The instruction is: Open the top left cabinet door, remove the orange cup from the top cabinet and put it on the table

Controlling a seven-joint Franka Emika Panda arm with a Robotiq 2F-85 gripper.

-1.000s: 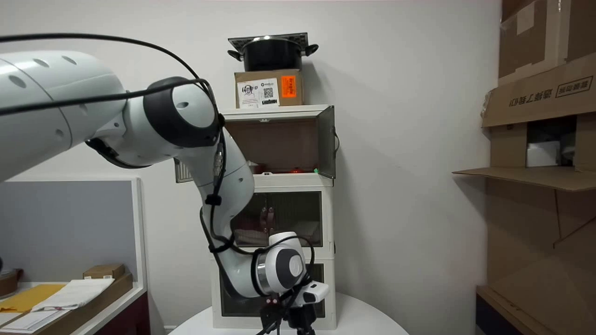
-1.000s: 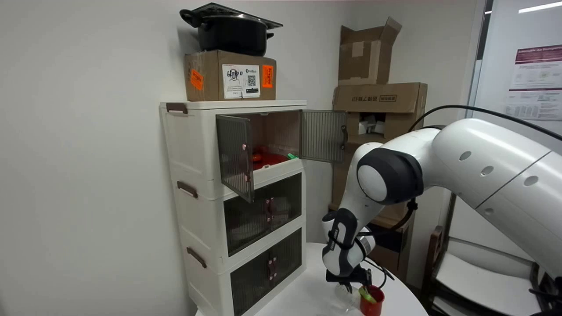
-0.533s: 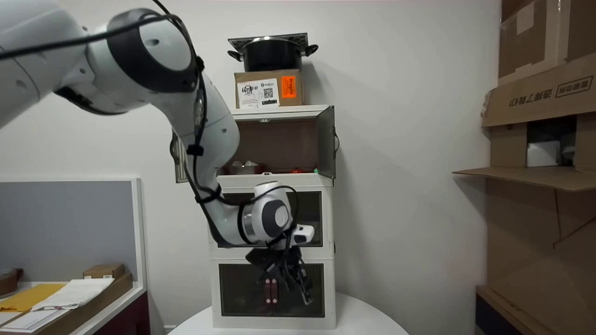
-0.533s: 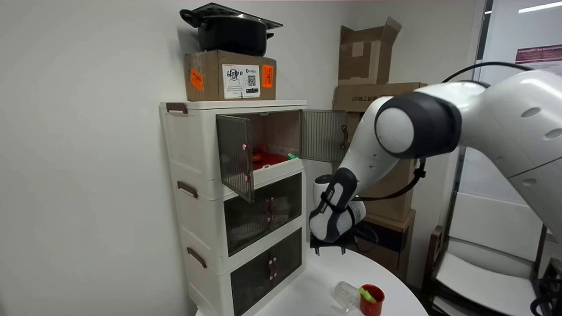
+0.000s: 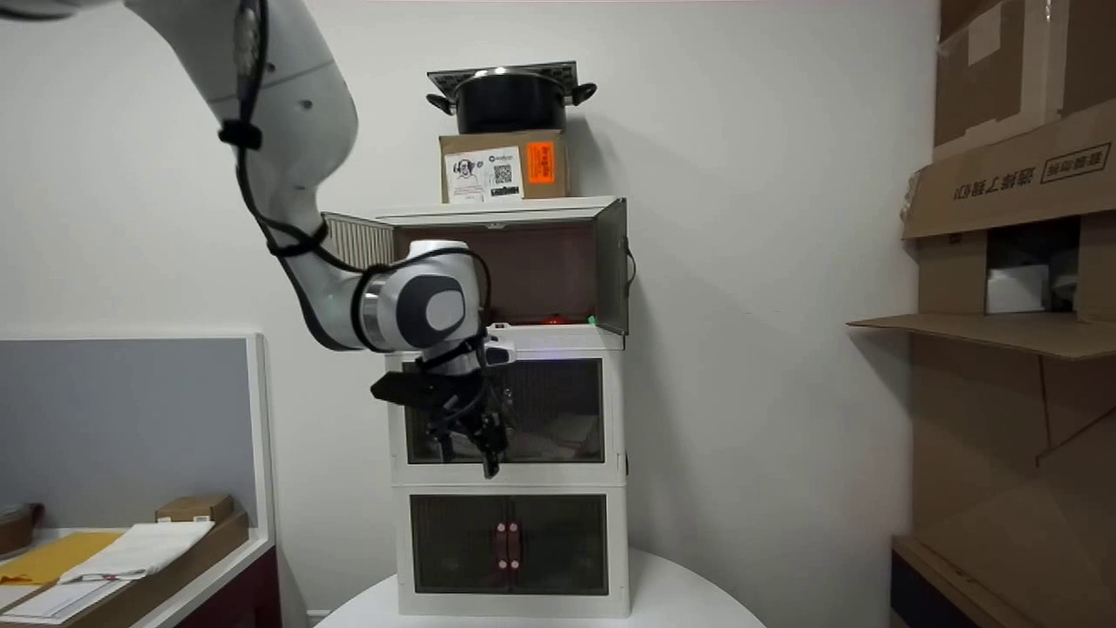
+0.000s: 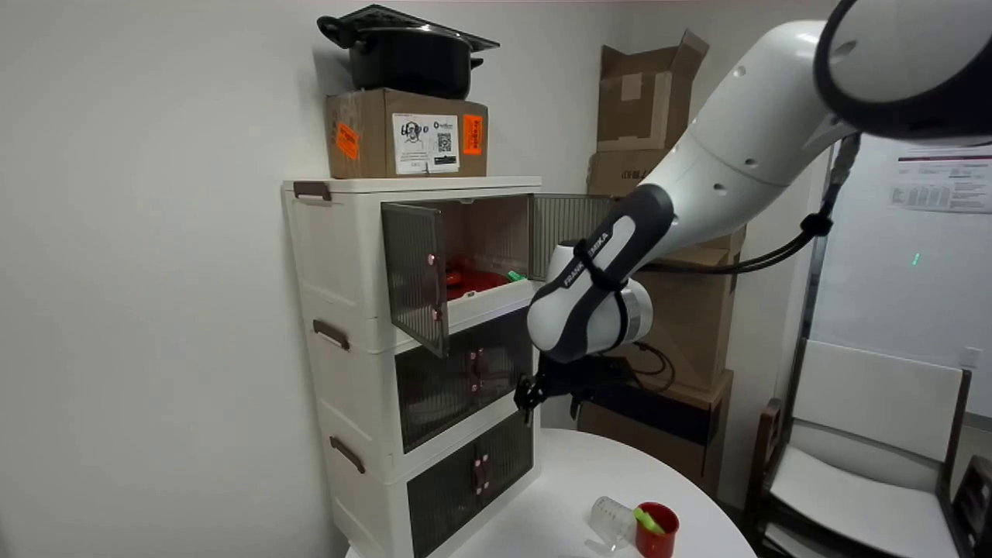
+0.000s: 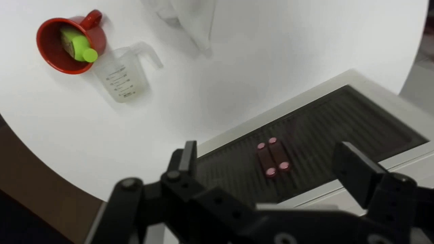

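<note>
Jaws spread wide and released, my gripper hangs above the smooth, round table, a glossy red cup at ten o'clock in the wrist view.

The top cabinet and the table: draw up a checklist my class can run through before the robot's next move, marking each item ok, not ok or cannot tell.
1. Top left cabinet door open: ok.
2. Gripper open, nothing held: ok, jaws wide apart.
3. Red cup on the table: ok.
4. Red cup empty: not ok, a green bottle-like item is inside.
5. Top cabinet free of cups: cannot tell; an orange-red item shows inside, too small to name.
6. Gripper clear of the middle cube: cannot tell; it overlaps the front in both exterior views.
</note>
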